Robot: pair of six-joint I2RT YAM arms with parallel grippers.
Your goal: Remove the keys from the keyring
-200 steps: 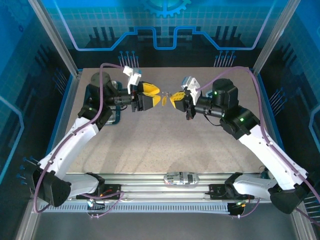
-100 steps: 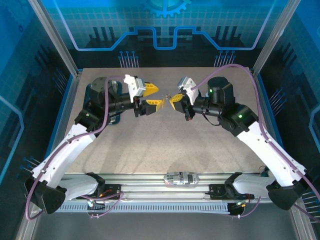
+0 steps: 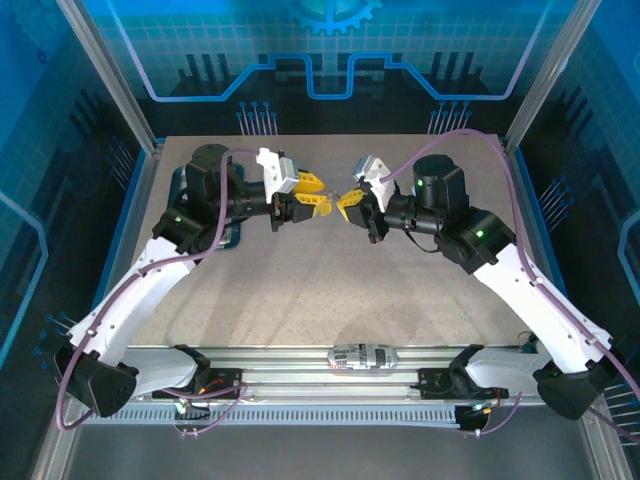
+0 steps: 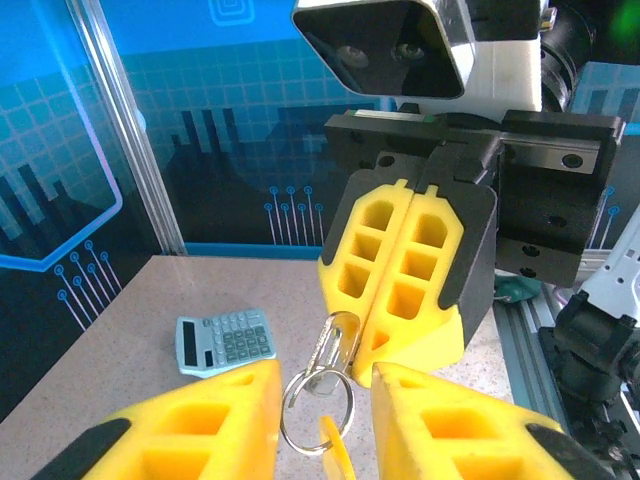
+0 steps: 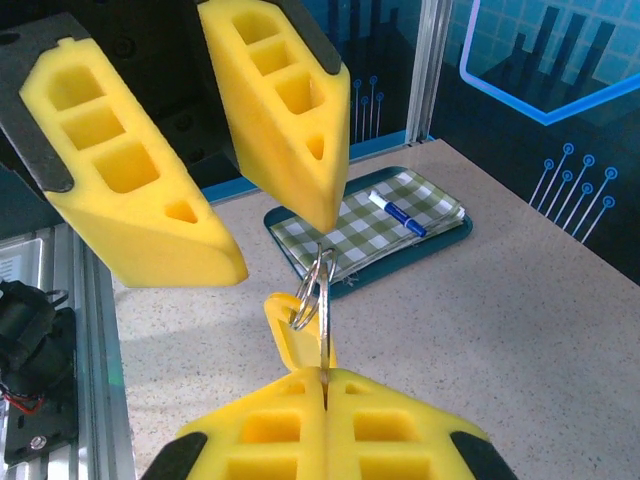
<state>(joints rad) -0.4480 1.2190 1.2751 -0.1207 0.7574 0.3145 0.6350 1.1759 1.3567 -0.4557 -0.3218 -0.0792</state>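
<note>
Nothing is separated yet: the slim grey metal key (image 4: pixel 337 338), pinched in the shut right claw (image 4: pixel 375 352), is joined by a silver wire ring (image 4: pixel 284 415) to the small yellow-orange keyring piece (image 4: pixel 335 455), in the air over the far middle of the speckled tabletop (image 3: pixel 300 290). The left claw (image 4: pixel 327 385) stands parted around the ring (gripping nothing). A second ago it gaped wider; the right claw looks unchanged.

Claw fingers (image 5: pixel 130 200) look like moulded plastic; tabletop (image 5: pixel 500 330) speckled, matt.

From above, your keyring (image 3: pixel 335 194) is too small to read; its yellow tag (image 4: pixel 338 455) runs off the left wrist view.
</note>
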